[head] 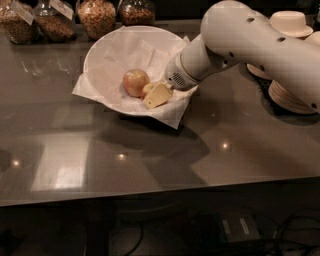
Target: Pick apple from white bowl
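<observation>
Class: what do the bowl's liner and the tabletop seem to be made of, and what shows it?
Liner: likely paper, matte white, creased, corners overhanging the white bowl. Tabletop: probably polished stone or laminate, dark, glossy, mirroring lights. The pincer sits in the bowl beside the apple.

The dark counter is smooth and glossy, mirroring the ceiling lights, while the white bowl looks matt and is lined with crumpled white paper. The gripper, a matt beige plastic, sits low in that bowl just beside the apple, whose skin has a soft sheen. The arm behind it is smooth white plastic; the jars are shiny glass.
</observation>
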Motion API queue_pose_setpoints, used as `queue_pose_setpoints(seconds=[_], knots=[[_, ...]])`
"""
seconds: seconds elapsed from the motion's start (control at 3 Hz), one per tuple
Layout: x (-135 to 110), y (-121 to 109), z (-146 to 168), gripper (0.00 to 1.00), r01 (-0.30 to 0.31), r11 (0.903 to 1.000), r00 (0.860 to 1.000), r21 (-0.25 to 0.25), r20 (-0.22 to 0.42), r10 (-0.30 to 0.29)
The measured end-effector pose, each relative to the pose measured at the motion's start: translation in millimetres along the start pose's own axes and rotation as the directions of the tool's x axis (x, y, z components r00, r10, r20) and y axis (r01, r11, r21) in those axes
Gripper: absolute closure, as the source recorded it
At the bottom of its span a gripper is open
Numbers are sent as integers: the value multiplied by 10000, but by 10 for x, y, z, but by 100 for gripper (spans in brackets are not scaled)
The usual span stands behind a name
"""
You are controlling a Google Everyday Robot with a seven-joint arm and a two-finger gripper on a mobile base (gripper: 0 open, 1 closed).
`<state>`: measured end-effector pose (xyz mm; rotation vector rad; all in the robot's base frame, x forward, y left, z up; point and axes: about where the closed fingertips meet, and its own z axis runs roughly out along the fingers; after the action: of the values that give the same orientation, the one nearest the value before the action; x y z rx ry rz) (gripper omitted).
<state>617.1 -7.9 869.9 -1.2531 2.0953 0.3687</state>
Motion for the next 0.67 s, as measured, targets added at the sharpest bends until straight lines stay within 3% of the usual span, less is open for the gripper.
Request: queue_pose_setpoints(seconds=[0.67], knots=[[47,-22,171,35,-26,9997,9999,-233,-131,23]])
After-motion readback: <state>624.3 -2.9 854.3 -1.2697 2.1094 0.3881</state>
